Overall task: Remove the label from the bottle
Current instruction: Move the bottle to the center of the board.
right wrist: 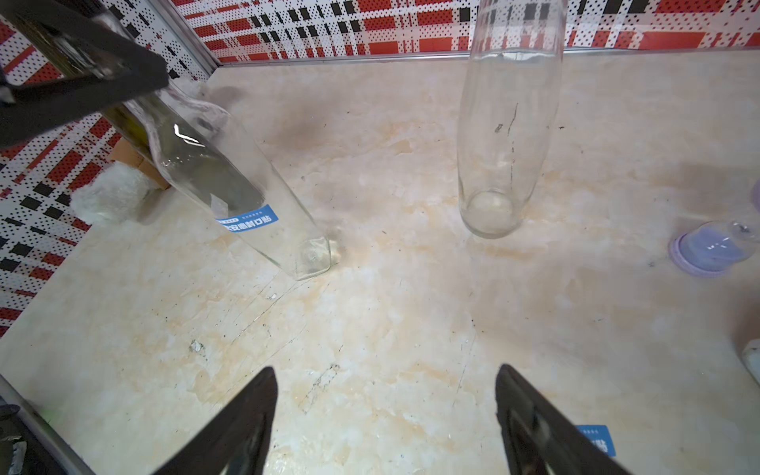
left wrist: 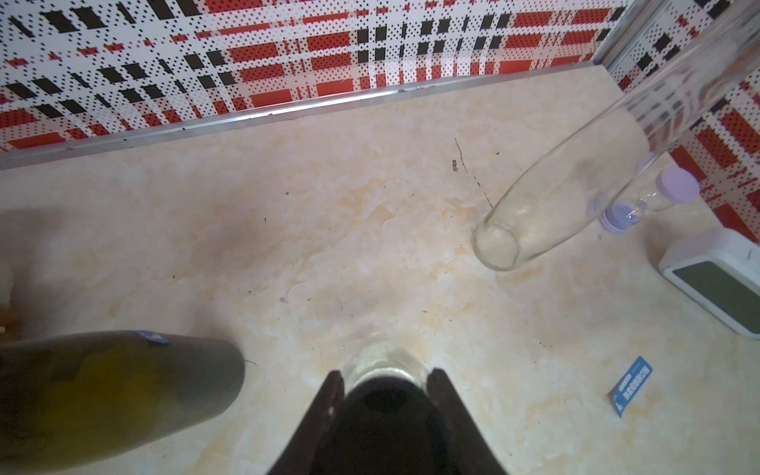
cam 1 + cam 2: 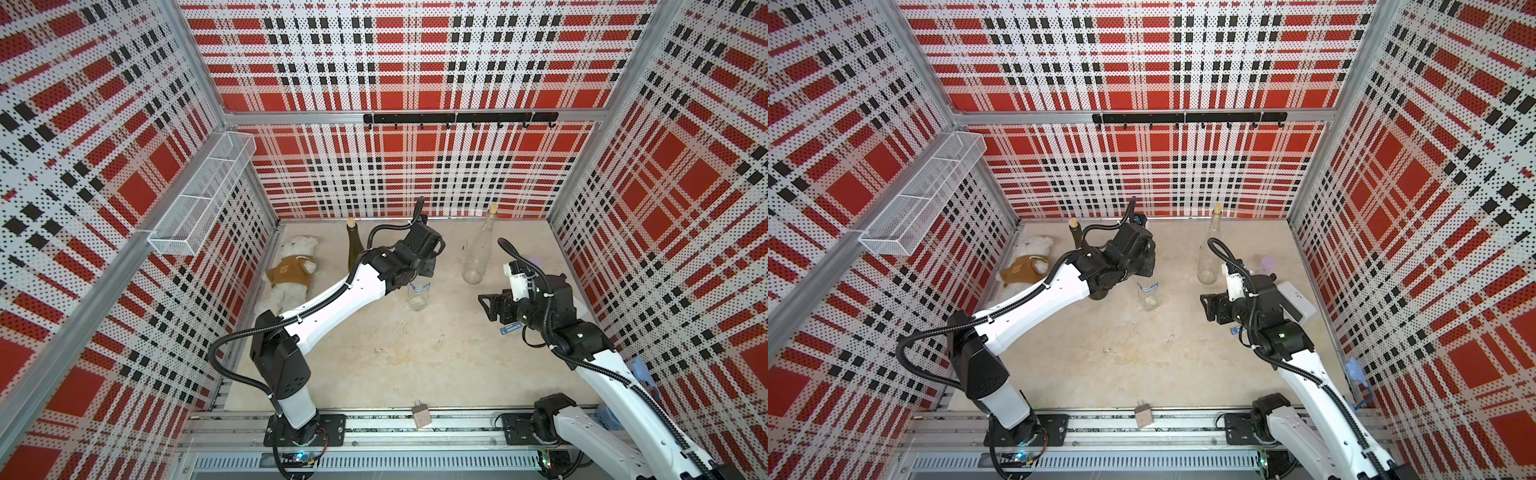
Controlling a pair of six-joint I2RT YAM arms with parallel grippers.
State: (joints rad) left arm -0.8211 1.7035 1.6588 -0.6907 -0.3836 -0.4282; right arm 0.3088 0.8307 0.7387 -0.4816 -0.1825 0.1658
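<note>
Gripping clear bottle point(image 1: 246, 193) at neck, left end effector point(image 2: 386, 375), blue label point(image 1: 249, 219) on glass, right end effector point(image 1: 386, 369) wide, empty

Robot lab enclosure, plaid perforated walls point(image 3: 415, 62), aluminium framing point(image 3: 291, 117), marble-look tabletop point(image 3: 415, 353)

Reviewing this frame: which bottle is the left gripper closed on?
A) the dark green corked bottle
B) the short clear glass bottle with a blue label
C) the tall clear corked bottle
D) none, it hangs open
B: in the left wrist view the left gripper has its fingers clamped on the top of the short clear glass bottle with the blue label; the dark green bottle stands beside, outside the grip.
</note>
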